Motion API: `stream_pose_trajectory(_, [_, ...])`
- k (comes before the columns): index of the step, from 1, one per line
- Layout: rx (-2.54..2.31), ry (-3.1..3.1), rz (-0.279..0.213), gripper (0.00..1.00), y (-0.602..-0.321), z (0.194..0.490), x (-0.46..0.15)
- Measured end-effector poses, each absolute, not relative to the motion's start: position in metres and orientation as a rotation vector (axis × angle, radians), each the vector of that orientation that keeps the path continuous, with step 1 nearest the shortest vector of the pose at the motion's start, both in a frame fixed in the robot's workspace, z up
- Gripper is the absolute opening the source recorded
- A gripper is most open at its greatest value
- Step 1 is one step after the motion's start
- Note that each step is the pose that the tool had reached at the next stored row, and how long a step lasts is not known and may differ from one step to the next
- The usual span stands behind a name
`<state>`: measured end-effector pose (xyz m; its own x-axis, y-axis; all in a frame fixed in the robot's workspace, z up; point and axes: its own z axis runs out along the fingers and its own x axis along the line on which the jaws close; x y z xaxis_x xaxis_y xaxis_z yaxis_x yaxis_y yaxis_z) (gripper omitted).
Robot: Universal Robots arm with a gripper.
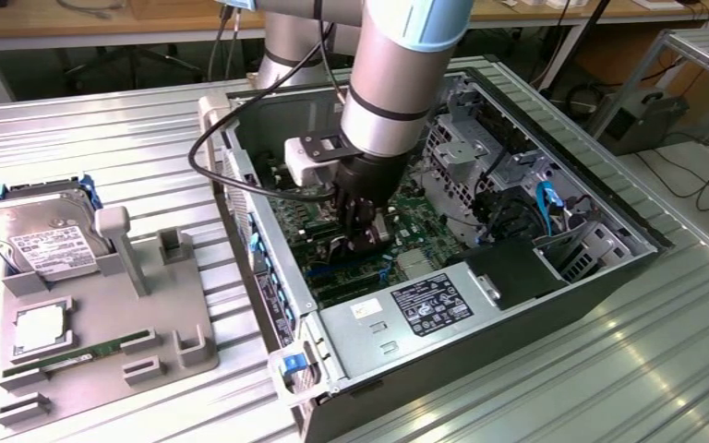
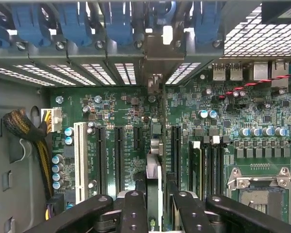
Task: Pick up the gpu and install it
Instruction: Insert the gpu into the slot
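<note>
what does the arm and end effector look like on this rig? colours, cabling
Silver-grey cylindrical arm with a light blue joint cap and a black band lower down. A white block with a black bracket sits at the wrist, and a black cable loops out to it. The end effector is black; its fingers are matte black linkages with round pivot bolts.

Exterior view overlooks the open computer case [image 1: 453, 231]; wrist view faces its motherboard [image 2: 194, 145] closely.

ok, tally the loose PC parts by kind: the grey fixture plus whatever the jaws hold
hard drive: 1
silver square chip: 1
green memory stick: 1
gpu, edge-on between the jaws over the motherboard: 1
Total: 4
</note>
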<state>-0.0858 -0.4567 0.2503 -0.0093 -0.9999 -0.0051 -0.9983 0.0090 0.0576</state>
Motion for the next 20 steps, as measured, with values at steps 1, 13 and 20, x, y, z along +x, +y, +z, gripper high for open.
stream_pose_trajectory(1, [2.185,-2.205,-0.069,0.28,-0.457,0.250,-0.086])
stream_pose_trajectory(13, [2.188,-2.204,-0.067,0.45,-0.454,0.280,-0.086])
stream_pose_trajectory(20, [2.190,-2.204,-0.054,0.14,-0.447,0.279,-0.095])
